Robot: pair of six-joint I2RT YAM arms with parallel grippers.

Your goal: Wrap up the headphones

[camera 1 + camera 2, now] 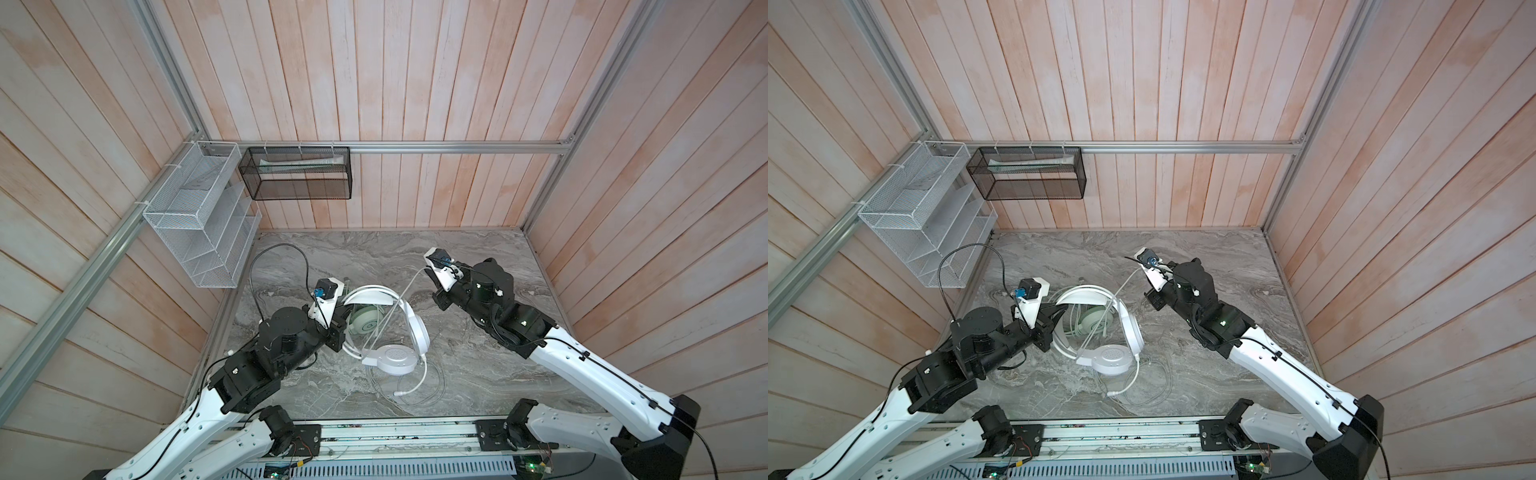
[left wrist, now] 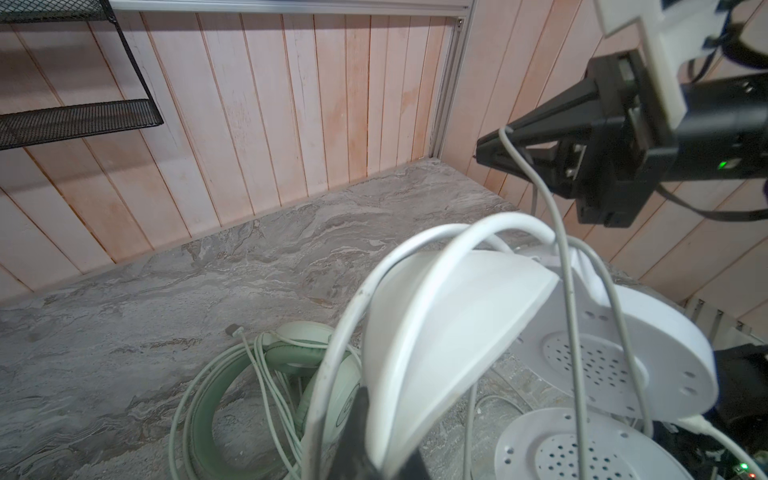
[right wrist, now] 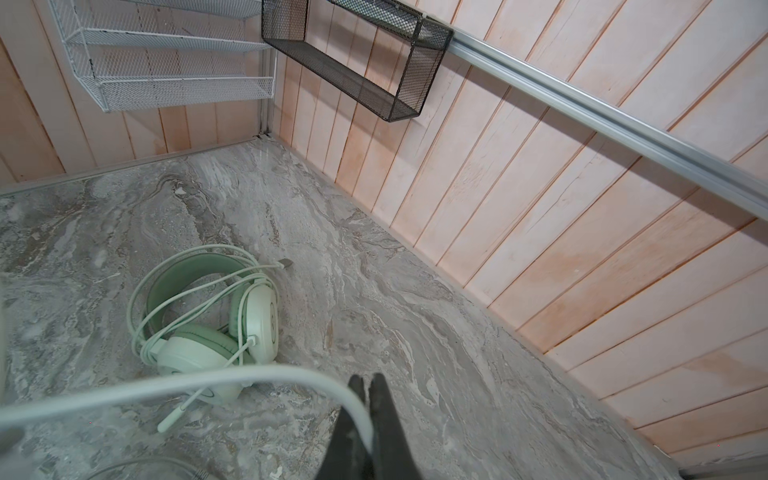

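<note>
Right wrist view shows the right gripper pinched shut on the white cord, left wrist view the left gripper clamping the white headset by its band, mid-table beside the mint-green headset; judged risk: overpulling slips the cord free or snags the neighbour.

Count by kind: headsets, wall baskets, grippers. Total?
Headsets: 2, green headset and white headset
Baskets: 2, white basket and black basket
Grippers: 2, left gripper and right gripper, which pinches the white cord
Total: 6
</note>
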